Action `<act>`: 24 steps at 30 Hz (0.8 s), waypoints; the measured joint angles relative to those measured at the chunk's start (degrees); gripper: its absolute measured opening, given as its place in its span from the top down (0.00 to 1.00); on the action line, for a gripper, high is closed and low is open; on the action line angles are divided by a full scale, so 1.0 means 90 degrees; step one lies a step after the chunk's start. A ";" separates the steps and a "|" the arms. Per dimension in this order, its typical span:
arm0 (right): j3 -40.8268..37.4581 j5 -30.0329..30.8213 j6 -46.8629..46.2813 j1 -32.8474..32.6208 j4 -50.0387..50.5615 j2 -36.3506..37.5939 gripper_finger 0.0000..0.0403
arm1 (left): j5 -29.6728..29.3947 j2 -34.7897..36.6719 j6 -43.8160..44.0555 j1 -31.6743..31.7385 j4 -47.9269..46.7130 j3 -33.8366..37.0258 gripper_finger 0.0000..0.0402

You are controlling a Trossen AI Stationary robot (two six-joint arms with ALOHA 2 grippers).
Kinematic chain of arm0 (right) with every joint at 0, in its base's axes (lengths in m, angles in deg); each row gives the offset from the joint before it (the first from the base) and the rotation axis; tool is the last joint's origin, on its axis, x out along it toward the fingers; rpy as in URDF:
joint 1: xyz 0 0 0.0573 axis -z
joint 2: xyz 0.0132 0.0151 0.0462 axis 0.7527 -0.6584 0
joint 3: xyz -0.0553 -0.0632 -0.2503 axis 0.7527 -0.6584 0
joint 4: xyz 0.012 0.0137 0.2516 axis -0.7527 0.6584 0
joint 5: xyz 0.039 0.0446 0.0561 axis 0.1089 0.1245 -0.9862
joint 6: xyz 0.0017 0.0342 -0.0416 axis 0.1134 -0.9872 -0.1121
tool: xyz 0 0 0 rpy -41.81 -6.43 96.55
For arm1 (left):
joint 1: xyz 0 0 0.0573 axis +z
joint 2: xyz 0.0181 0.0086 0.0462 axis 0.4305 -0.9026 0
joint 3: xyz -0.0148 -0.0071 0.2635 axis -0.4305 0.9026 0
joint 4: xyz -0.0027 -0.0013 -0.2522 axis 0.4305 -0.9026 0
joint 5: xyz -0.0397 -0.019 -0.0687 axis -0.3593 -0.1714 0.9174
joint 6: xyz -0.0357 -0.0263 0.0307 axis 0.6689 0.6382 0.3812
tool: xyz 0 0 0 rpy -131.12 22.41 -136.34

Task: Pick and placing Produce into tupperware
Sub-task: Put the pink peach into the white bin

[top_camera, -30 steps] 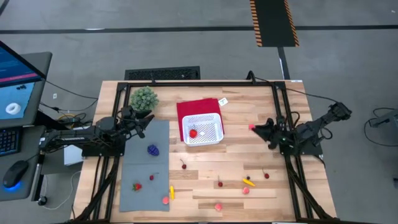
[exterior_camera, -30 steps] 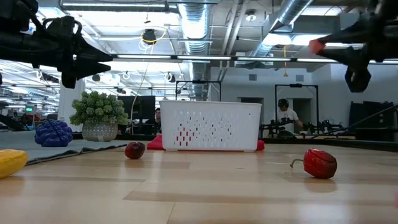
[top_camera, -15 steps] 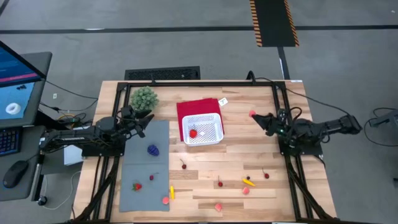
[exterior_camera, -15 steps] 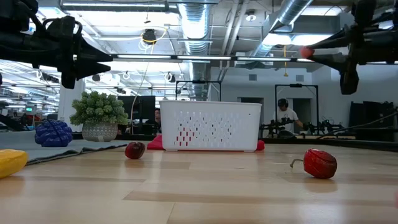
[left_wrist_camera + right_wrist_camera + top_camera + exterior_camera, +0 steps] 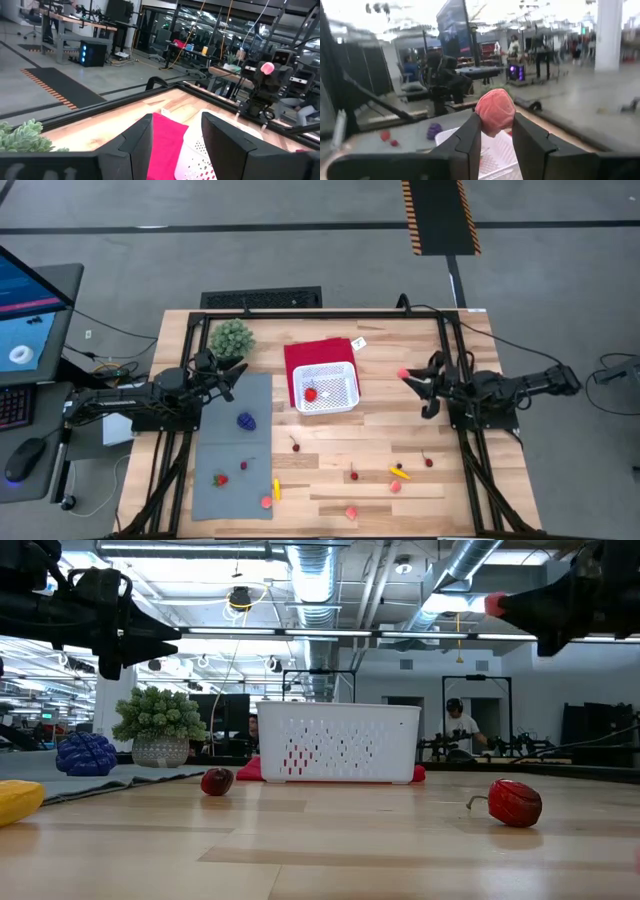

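Scattered produce (image 5: 353, 476) too small to identify

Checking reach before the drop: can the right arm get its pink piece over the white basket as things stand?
Probably yes. The right gripper holds the pink piece aloft, and nothing stands between it and the open-topped basket.

The wooden table (image 5: 400, 430) carries a grey mat (image 5: 235, 480) at 8 o'clock, a red cloth (image 5: 305, 355) at 12, a plant (image 5: 231, 337) at 10, and scattered produce (image 5: 353, 475) toward 6.
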 joint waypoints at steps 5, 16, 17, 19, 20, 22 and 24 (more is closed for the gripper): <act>0.0000 0.0003 0.1576 -0.0157 -0.0019 0.0000 0.70 | 0.0000 0.0001 -0.0011 -0.0002 0.0000 0.0000 0.61; 0.0002 0.0906 0.3591 -0.0563 -0.0360 -0.0589 0.70 | 0.0000 0.0002 -0.0014 -0.0002 -0.0022 0.0000 0.61; 0.0002 0.1085 0.3681 -0.0590 -0.0477 -0.0705 0.70 | 0.0000 0.0000 -0.0014 -0.0001 -0.0033 0.0000 0.61; 0.0011 0.1445 0.3903 -0.0630 -0.0690 -0.0948 0.70 | 0.0000 0.0002 -0.0014 0.0000 -0.0048 0.0000 0.61; 0.0044 0.1682 0.4032 -0.0648 -0.0716 -0.1083 0.70 | 0.0000 0.0000 -0.0014 0.0000 -0.0049 0.0000 0.61; 0.0146 0.2238 0.4107 -0.0673 -0.0714 -0.1389 0.70 | 0.0002 0.0001 -0.0014 -0.0001 -0.0050 0.0000 0.61; 0.0295 0.2648 0.4061 -0.0651 -0.0714 -0.1709 0.70 | 0.0001 0.0000 -0.0014 0.0000 -0.0051 0.0000 0.61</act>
